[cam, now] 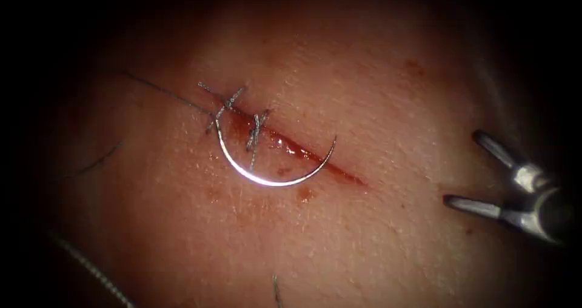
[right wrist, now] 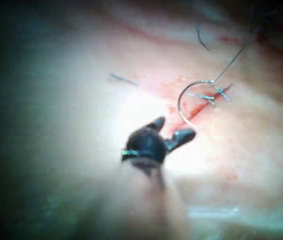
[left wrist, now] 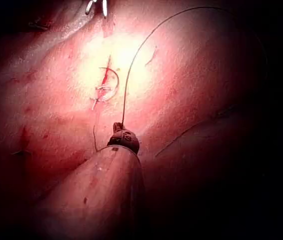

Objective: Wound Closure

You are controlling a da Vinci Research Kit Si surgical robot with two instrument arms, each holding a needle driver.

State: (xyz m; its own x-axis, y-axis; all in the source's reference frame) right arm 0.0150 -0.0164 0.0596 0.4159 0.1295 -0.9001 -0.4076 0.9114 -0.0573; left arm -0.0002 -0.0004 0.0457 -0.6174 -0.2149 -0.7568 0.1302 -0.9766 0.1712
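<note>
Your light pools on the tissue [cam: 376, 90] around the cut [cam: 291, 147], glare streaks the needle [cam: 267, 182], and the endoscope view's edges sink into darkness.

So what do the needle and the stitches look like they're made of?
The needle, lying loose across the cut on the tissue, looks like polished steel: it glints brightly. The stitches seem to be braided grey thread, matte and fuzzy. The right end effector is open and empty; the left end effector holds thread.
</note>
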